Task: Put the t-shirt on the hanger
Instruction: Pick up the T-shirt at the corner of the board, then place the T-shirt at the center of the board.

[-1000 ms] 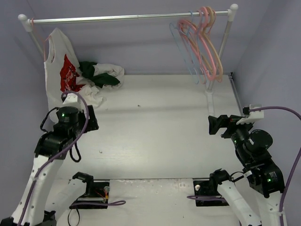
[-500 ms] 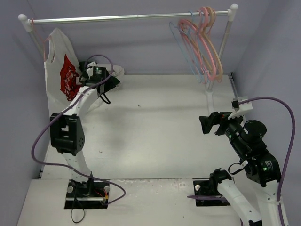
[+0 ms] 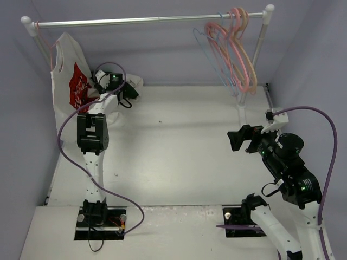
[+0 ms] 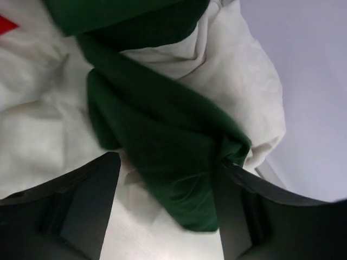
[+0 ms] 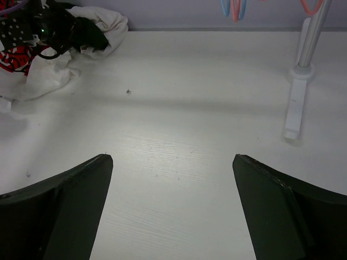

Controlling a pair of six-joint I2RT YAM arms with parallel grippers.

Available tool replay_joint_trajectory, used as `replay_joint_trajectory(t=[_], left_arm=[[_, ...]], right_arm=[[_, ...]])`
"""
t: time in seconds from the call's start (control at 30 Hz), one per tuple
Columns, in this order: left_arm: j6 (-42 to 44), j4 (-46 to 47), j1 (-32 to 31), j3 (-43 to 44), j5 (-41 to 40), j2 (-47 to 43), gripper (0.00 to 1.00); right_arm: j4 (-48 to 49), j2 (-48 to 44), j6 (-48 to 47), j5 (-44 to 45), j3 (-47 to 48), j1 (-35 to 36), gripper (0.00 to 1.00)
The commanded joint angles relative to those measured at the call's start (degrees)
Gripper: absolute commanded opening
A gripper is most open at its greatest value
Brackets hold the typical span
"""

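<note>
Two grippers, both spread. Left gripper [image 4: 162, 172] straddles a green fold of the t-shirt [image 4: 158, 116], crumpled at the far-left table [image 3: 190, 141] corner; I should sink lower before pinching. Right gripper [image 5: 172, 162] holds nothing.

The t-shirt [image 3: 137, 83] is lying at the desk's [image 3: 179, 141] far left under the left claw [image 3: 128, 94]; the hanger [image 3: 211, 62] is hanging on the rail [image 3: 135, 21], far right.
</note>
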Motion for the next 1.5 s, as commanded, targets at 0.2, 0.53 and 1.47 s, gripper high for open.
replay_joint_trajectory(t=[0.2,0.53,1.47], left_arm=[[-4.77,13.44,1.79,6.66,8.67,2.61,0.00],[4.09,3.31,-4.08,-8.71,28.19,-26.44,0.00],[14.48,-20.49,-12.55,-47.91,26.61,-55.94,0.44]], right_arm=[[3.83,3.95,2.55,0.88,2.66,0.22,1.00],[5.94,8.43,-3.85,-4.21,5.21,0.22,1.00],[13.14,25.30,-7.29,-8.29,1.16,17.52,0.72]])
